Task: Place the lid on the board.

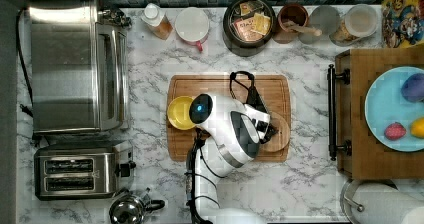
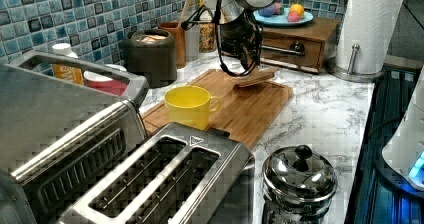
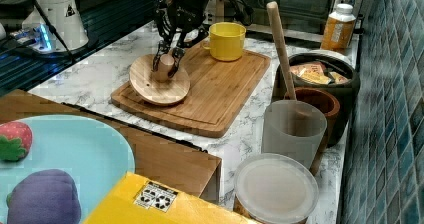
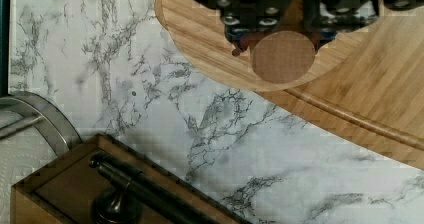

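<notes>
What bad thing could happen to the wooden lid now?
The lid looks tilted in the left view, so letting go of its knob could make it drop and rock. It sits at a corner of the board, so it might slide onto the marble counter. The gripper could also drag it when lifting.

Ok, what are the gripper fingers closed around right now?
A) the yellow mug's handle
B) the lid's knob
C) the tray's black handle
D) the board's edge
B: in the right view the gripper clamps the knob of the lid, above the board.
</notes>
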Controlling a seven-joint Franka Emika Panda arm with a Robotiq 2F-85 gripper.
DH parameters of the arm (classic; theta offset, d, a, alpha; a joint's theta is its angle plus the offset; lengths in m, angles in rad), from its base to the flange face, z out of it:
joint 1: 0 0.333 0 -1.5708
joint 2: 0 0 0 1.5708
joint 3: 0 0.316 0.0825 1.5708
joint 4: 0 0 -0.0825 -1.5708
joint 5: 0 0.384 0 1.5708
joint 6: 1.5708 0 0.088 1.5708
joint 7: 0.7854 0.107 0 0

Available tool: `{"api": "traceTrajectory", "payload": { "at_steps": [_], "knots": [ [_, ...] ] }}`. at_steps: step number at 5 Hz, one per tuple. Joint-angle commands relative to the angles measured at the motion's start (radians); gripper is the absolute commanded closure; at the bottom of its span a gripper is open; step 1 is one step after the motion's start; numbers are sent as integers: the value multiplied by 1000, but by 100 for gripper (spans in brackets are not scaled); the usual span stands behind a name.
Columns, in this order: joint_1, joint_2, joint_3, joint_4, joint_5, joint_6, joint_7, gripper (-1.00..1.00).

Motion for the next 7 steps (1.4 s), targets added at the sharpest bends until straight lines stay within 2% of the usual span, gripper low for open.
{"api": "traceTrajectory", "payload": {
  "at_steps": [1, 3, 4, 7],
  "knots": [
    [10, -98, 16, 25, 29, 109, -19, -100],
    [5, -80, 33, 81, 144, 48, -144, -100],
    [-4, -67, 49, 100, 171, 23, -181, -100],
    [18, -67, 26, 100, 173, 24, -183, -100]
  ]
}}
